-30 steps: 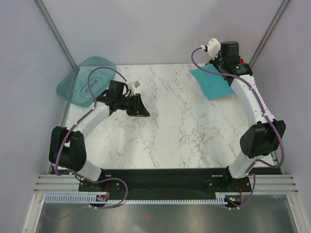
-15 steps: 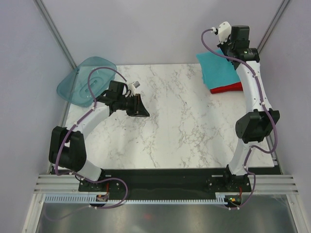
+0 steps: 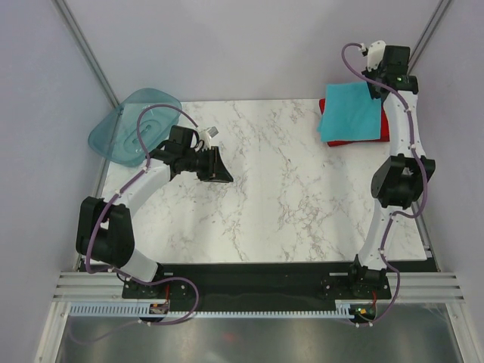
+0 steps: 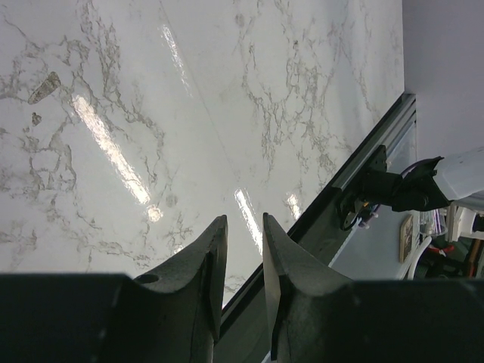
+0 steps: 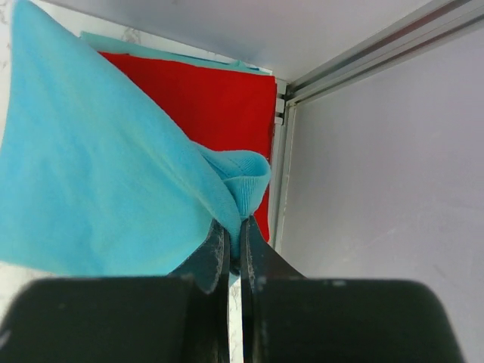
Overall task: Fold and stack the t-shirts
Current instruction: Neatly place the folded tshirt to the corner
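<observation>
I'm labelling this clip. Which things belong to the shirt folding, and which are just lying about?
Job: teal shirt; red shirt under it; right gripper, pinching the teal shirt.
Lying about: plastic tray, far left corner.

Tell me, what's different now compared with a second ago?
The right gripper, shut on the turquoise t-shirt, swung farther toward the table's far right corner and carried the shirt along. The shirt now drapes over the red t-shirt, with one corner held pinched and raised. The left gripper and the teal plastic tray stayed where they were.
</observation>
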